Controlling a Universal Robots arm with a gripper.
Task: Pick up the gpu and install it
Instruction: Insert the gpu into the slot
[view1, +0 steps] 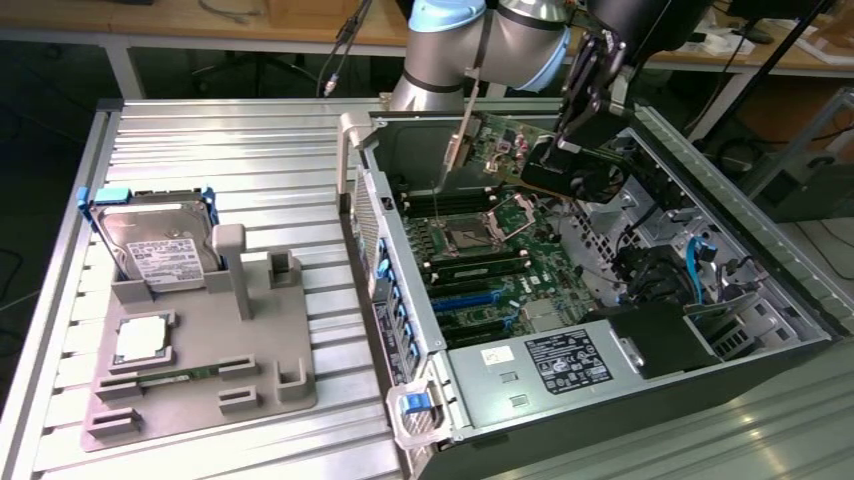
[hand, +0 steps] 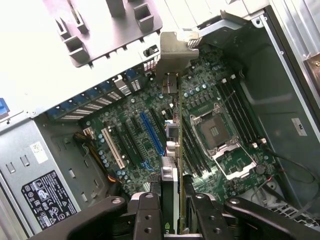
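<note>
– Over the far end of the open case (view1: 601, 430), toward the surface's (view1: 227, 140) far edge, hangs the gpu (view1: 514, 150), well clear of the motherboard (view1: 467, 250). What has hold of it?
– The jaws, partly closed, pinch the card from both sides. In the wrist view it runs edge-on, its silver bracket (hand: 175, 55) toward the case's rear wall.
– Where's the risk?
– Alignment, I'd say. The card looks tilted in the exterior view, and the blue slot (hand: 150, 132) lies beside its line, not under it. Lowered like that, the edge contacts could land on the board or a neighbouring slot.
– Anything else?
– The bracket could catch the rear wall's lip and twist the card in the grip. A cable by the processor socket (hand: 216, 131) might snag the cooler (view1: 581, 180).
– And the rest?
– The grey holder (view1: 200, 380) and hard drive (view1: 154, 240) sit toward the surface's edge at the exterior view's left, together.
</note>
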